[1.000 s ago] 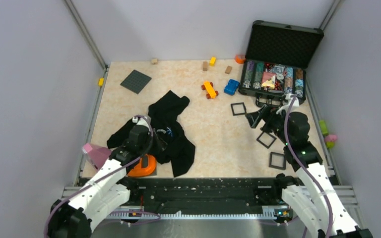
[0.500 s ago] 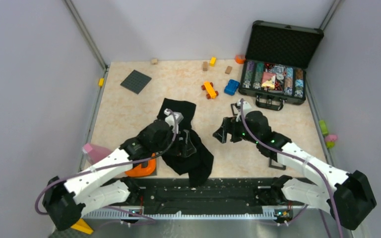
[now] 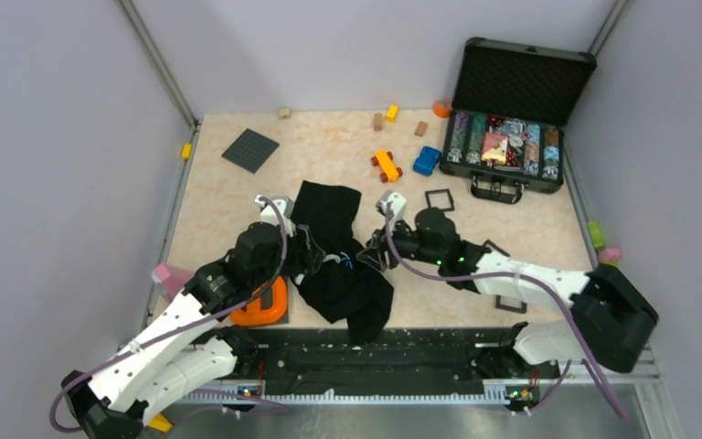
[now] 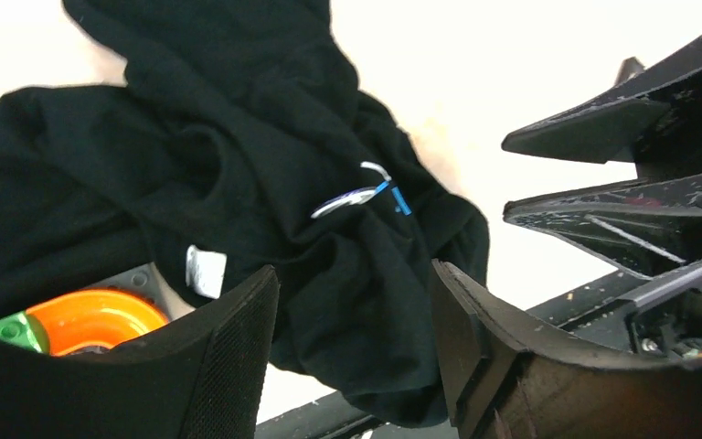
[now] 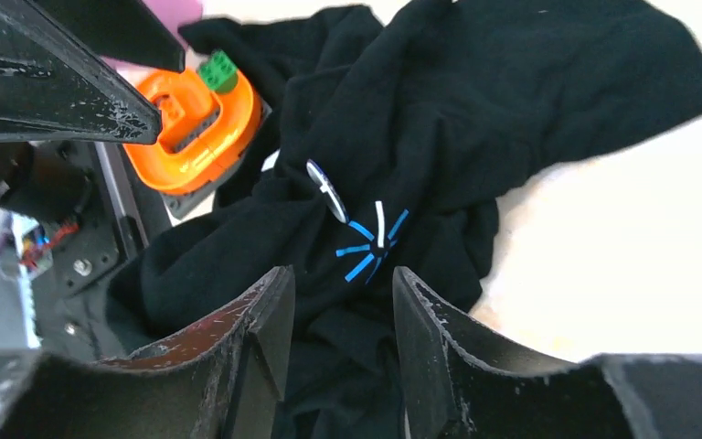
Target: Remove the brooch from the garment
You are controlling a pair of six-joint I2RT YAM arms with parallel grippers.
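Observation:
The black garment (image 3: 334,251) lies crumpled in the middle near part of the table. The brooch (image 5: 326,190) is a small silvery disc seen edge-on, pinned beside a blue ray print (image 5: 372,245). It also shows in the left wrist view (image 4: 347,198) and faintly from above (image 3: 341,260). My left gripper (image 3: 305,253) is open at the garment's left side, and nothing lies between its jaws (image 4: 355,274). My right gripper (image 3: 371,255) is open at the garment's right side, its jaws (image 5: 342,274) over the cloth just short of the brooch.
An orange round toy (image 3: 262,307) sits under the garment's left edge, with a pink block (image 3: 172,277) beside it. An open poker chip case (image 3: 512,137) stands at the back right. Black square frames (image 3: 439,199), toy cars (image 3: 387,165) and a dark baseplate (image 3: 249,149) lie around.
My right arm has swung left from the frames by the case to the garment. My left gripper dragged the garment right and nearer, and both grippers now face each other across it.

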